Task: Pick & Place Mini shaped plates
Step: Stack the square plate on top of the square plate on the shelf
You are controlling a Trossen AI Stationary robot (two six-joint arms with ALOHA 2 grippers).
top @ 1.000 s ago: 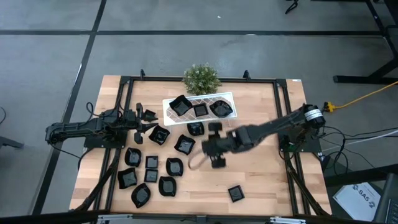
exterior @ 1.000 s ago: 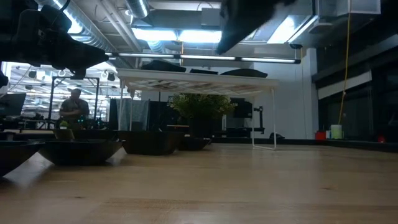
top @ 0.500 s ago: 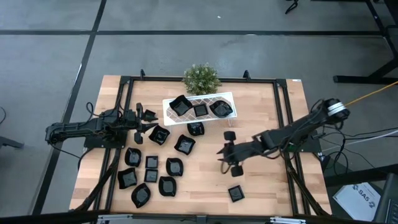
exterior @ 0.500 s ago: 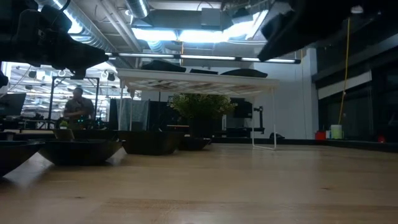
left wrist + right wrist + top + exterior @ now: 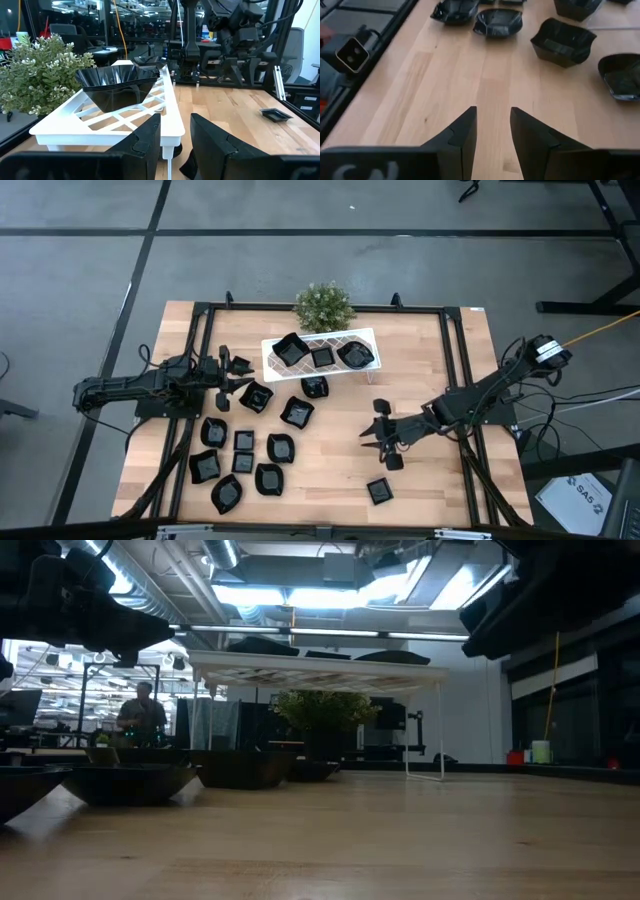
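From above, the mini shaped plates (image 5: 245, 442), small glossy black dishes of square, round and leaf-like outline, lie clustered on the wooden table's (image 5: 430, 340) left half; three more sit on the white rack (image 5: 368, 335) beside the green plant (image 5: 323, 306), and a lone square one (image 5: 379, 491) lies near the front edge. The right gripper (image 5: 381, 436), which a second ago hung near the rack, has drawn back to the table's right-centre, arm stretched low, fingers spread and empty. The left gripper (image 5: 222, 373) stays parked at the left edge.

At table height, dark dishes (image 5: 130, 780) line the left, the rack (image 5: 318, 672) raised behind.

The left wrist camera shows fingers (image 5: 145, 142) slightly apart, empty, facing a rack dish (image 5: 119, 85).

The right wrist camera shows fingers (image 5: 462, 132) apart above bare wood, dishes (image 5: 562, 40) beyond.
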